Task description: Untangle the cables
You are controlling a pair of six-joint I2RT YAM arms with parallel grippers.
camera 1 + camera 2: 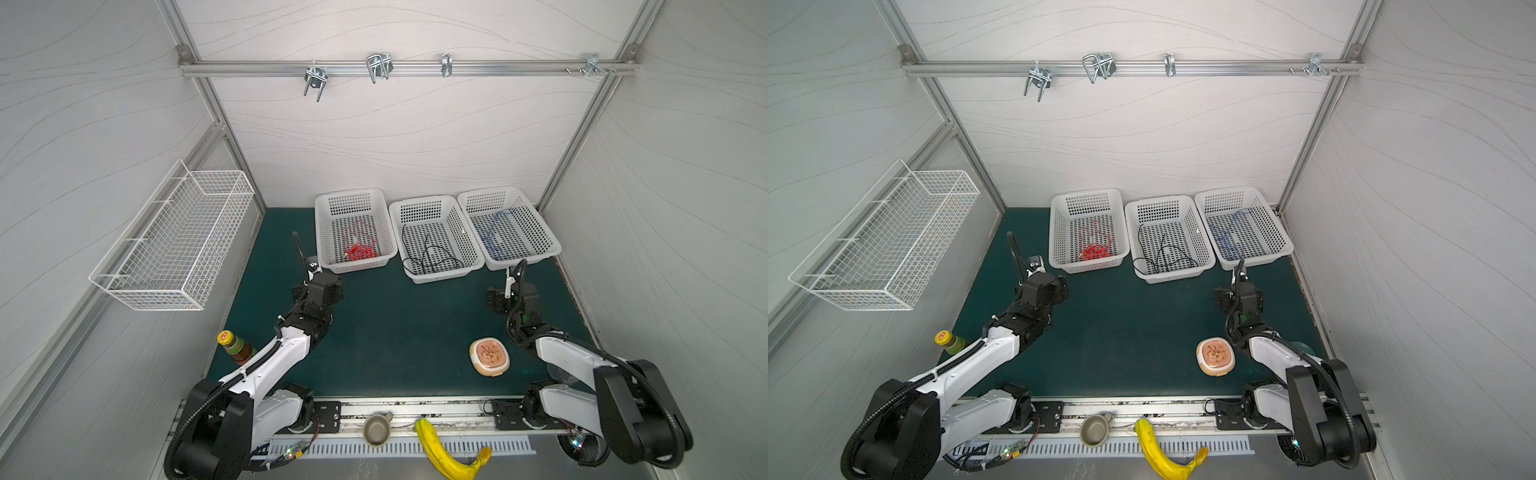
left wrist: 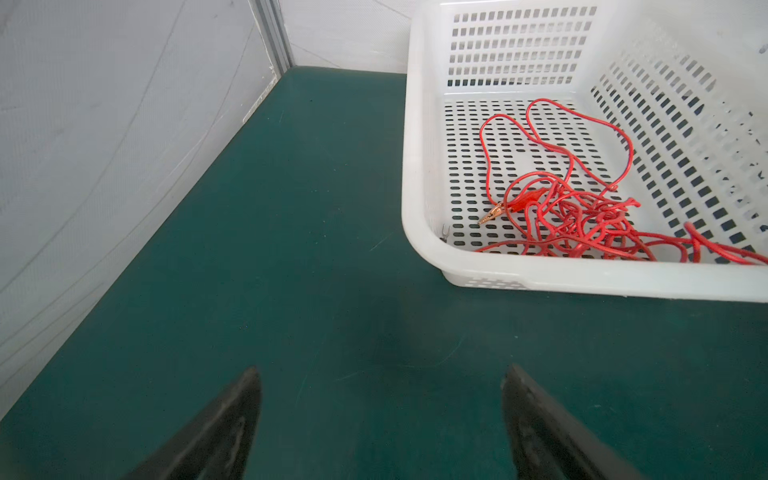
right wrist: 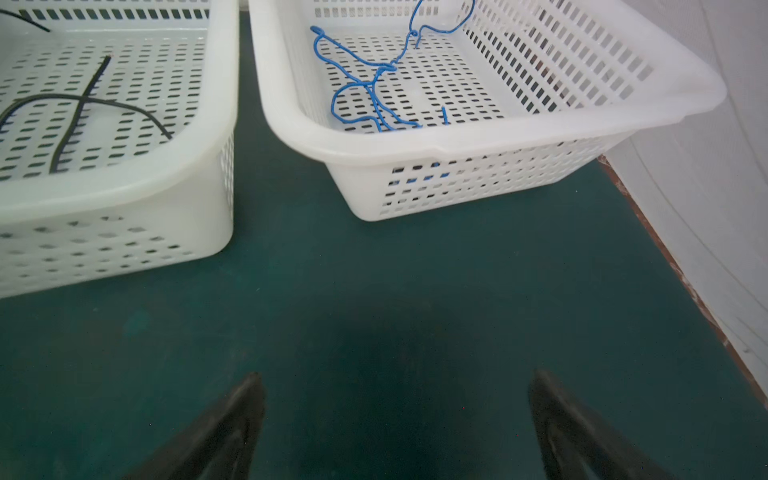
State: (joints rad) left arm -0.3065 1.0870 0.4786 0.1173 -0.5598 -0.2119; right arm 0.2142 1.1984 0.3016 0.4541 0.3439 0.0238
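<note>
Red cables (image 1: 360, 248), black cables (image 1: 432, 255) and blue cables (image 1: 496, 236) lie in three separate baskets (image 1: 419, 200) along the table's (image 1: 395, 332) far edge; left gripper (image 2: 380, 411) and right gripper (image 3: 395, 415) hover nearby, jaws apart, empty.

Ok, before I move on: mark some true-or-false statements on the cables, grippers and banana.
1. The red cables lie in the left basket. True.
2. The black cable shares a basket with the blue cable. False: black is in the middle basket, blue in the right basket.
3. Both the left gripper and the right gripper are open and empty. True.
4. The banana lies on the green mat. False: it lies off the mat, at the front edge beside the cup.
</note>
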